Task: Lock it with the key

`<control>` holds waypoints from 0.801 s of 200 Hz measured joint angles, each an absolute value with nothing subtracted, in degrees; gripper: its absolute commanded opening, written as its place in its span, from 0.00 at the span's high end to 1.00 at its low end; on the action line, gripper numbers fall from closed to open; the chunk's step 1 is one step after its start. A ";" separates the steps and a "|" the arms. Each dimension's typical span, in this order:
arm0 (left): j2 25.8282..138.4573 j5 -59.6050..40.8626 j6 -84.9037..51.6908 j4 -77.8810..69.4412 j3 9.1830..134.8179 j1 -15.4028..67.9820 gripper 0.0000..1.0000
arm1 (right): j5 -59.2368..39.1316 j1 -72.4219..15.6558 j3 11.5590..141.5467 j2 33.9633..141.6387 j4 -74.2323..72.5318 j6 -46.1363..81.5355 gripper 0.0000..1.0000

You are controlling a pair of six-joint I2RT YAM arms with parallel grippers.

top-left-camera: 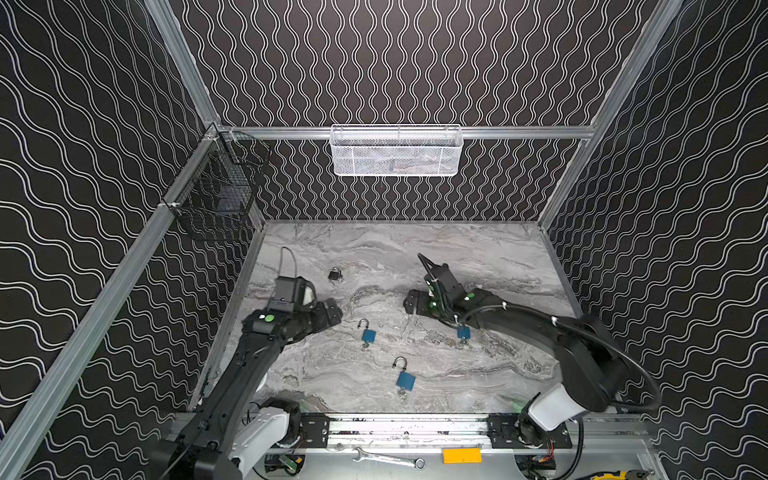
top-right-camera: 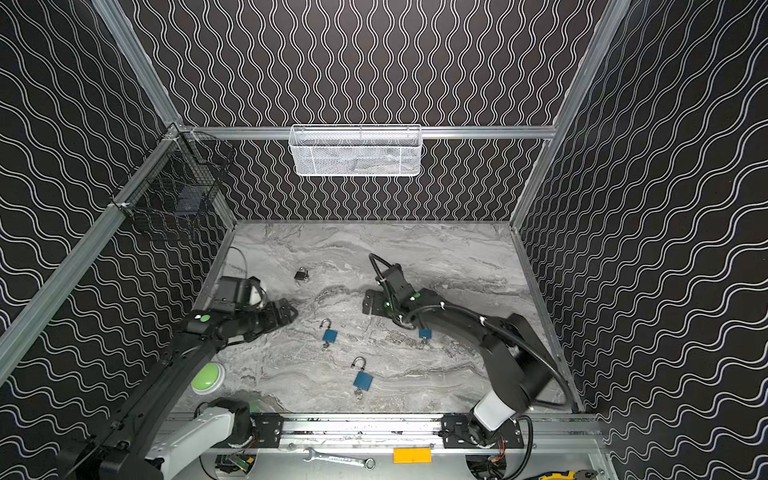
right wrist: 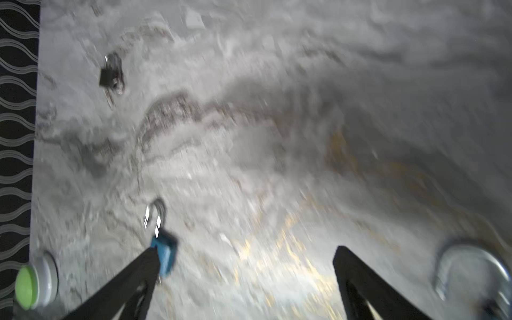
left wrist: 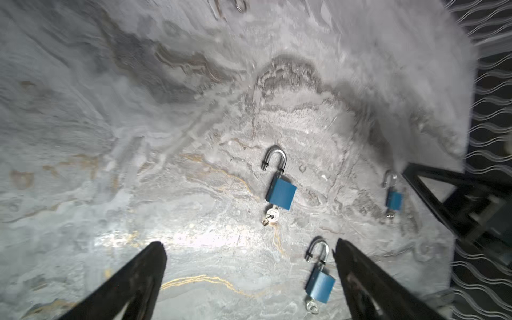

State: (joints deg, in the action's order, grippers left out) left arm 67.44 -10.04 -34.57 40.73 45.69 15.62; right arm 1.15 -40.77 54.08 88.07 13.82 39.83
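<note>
front blue padlock (top-left-camera: 405, 380) lengthwise front-to-back, open shackle (top-left-camera: 400, 362) rearward, key (top-left-camera: 402, 392) frontward

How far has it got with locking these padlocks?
Hardly started. Done: perhaps the black padlock, which looks shut. In hand: nothing; the left gripper and right gripper are open and empty. Left: all three blue padlocks lie with shackles open, keys in.

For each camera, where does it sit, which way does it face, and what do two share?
Both top views: high at the front, looking down and backward at the marble table; left arm, right arm show.
Left wrist: on left arm, facing down at three blue padlocks; open left tool shows.
Right wrist: on right arm, facing down, blurred; open right tool shows.
Shared: both wrists see one blue padlock.
</note>
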 measured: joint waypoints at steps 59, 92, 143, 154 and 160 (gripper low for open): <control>84.38 -0.54 -39.57 37.85 49.98 35.38 0.02 | 4.23 -39.16 42.63 73.10 16.25 40.05 0.00; 93.65 2.81 -40.10 37.12 55.18 39.68 0.04 | 3.49 -38.50 38.52 69.38 16.19 40.47 0.00; 100.27 3.14 -39.92 35.31 55.99 41.10 0.13 | 1.17 -38.39 34.48 65.08 15.68 41.54 0.00; 101.34 3.55 -39.40 34.92 56.01 41.60 0.14 | 0.93 -38.39 33.89 64.31 15.42 41.54 0.00; 101.86 3.60 -38.76 34.70 56.05 41.98 0.14 | 0.91 -38.39 33.61 63.83 15.42 41.54 0.00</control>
State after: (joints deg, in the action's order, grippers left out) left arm 101.86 3.60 -38.76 34.70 56.05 41.98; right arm 0.91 -38.39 33.61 63.83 15.42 41.54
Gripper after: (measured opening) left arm 0.857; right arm 0.998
